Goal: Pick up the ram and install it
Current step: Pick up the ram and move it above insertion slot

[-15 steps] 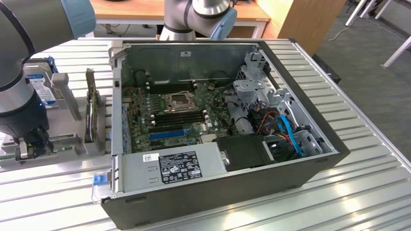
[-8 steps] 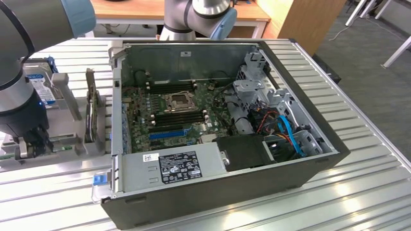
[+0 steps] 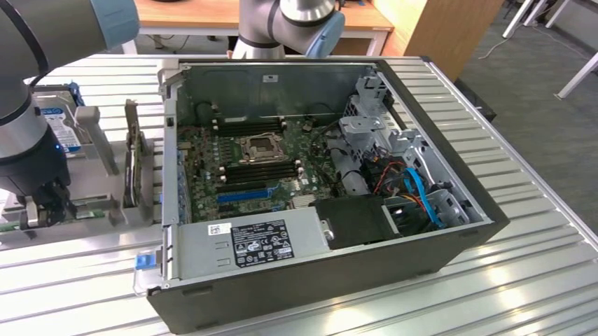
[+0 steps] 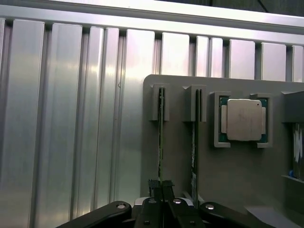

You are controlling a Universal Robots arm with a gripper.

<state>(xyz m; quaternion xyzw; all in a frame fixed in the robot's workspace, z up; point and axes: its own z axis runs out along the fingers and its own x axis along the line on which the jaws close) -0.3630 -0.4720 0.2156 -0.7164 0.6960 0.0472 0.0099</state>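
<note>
On the ribbed tabletop [image 3: 523, 231], beside the open computer case [image 3: 280, 308], sits a grey holder [image 4: 178, 142] — the ram [image 4: 161, 128] stands on edge in its slot, the pincer [image 4: 160, 187] clamped across it. A clean lift likely means pulling straight along the slot, clear of the twin stick [image 4: 194, 137].

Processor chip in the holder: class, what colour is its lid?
Silver-grey; the processor chip shows best in the wrist view.

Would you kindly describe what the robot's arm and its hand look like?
The silver-grey tubular arm has pale blue joint caps and a thin black cable alongside. The black hand has linked bars with small silver screws and narrow fingers.
</note>
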